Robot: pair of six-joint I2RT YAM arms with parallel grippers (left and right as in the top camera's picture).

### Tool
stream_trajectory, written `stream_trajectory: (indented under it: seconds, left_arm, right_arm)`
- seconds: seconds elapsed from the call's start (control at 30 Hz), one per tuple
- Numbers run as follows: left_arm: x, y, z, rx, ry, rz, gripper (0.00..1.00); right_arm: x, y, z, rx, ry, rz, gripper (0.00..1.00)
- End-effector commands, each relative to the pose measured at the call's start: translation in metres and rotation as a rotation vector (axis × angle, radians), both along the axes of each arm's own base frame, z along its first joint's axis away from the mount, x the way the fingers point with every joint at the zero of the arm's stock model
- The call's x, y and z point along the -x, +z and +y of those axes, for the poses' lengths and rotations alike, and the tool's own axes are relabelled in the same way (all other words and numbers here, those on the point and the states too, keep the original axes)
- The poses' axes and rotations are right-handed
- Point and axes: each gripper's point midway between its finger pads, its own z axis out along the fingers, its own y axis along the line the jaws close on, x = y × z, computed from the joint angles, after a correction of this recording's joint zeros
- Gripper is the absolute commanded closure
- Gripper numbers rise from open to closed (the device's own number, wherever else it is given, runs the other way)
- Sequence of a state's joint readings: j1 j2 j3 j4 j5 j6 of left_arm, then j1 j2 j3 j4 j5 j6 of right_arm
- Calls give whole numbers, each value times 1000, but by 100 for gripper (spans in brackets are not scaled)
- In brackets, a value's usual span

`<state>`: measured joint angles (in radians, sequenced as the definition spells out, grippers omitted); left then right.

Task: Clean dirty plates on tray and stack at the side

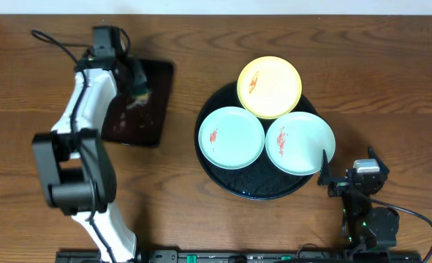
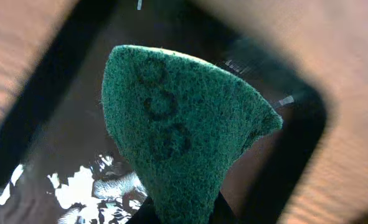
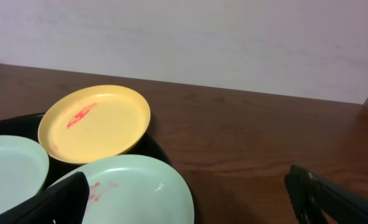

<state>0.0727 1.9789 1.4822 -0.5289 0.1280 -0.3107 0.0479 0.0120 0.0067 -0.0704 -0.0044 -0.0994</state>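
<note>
Pinching the green sponge (image 2: pixel 177 137) in my left jaws over the small rectangular tray (image 1: pixel 157 102), I judge scrubbing not yet begun: three smeared plates (image 1: pixel 232 137) lie on the round tray (image 1: pixel 263 188). My right jaws stand spread beside one; next, carry the sponge across.

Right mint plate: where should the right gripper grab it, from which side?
Lower-right rim of the right mint plate, approached from the right gripper side. That edge reaches the round tray rim, closest to the open fingers; the thin raised lip likely suits a pinch.
</note>
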Motion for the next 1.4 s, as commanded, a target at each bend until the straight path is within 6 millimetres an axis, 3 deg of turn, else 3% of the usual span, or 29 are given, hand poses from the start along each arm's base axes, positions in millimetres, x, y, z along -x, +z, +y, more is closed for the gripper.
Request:
stream_trajectory:
  seconds: [0.0, 0.17, 0.47, 0.6, 0.7, 0.8, 0.93, 1.07, 1.13, 1.23, 1.37]
  left_arm:
    - [2, 6, 2, -7, 7, -7, 93]
    - [2, 41, 2, -8, 6, -77, 92]
    - [6, 142, -8, 16, -26, -319, 92]
    - [-1, 163, -7, 6, -26, -403, 92]
    - [-5, 160, -6, 2, -24, -406, 93]
    - [-7, 144, 4, -46, 11, -369, 93]
    - [-7, 98, 19, -101, 62, -279, 92]
    - [-6, 49, 22, 0, 201, -195, 93]
    - [-2, 36, 25, 66, 313, -158, 93]
    - [-2, 37, 21, 182, 372, -151, 93]
    - [-7, 55, -2, 395, 266, -176, 92]
  right_arm:
    - [0, -1, -3, 14, -11, 0, 1]
    - [0, -1, -3, 14, -11, 0, 1]
    - [0, -1, -3, 14, -11, 0, 1]
    - [0, -1, -3, 14, -11, 0, 1]
    - [0, -1, -3, 14, -11, 0, 1]
    - [0, -1, -3, 14, -11, 0, 1]
    - [0, -1, -3, 14, -11, 0, 1]
    - [0, -1, -3, 14, -11, 1, 1]
    - [0, -1, -3, 14, -11, 1, 1]
    - [0, -1, -3, 14, -11, 1, 1]
    - [0, -1, -3, 14, -11, 1, 1]
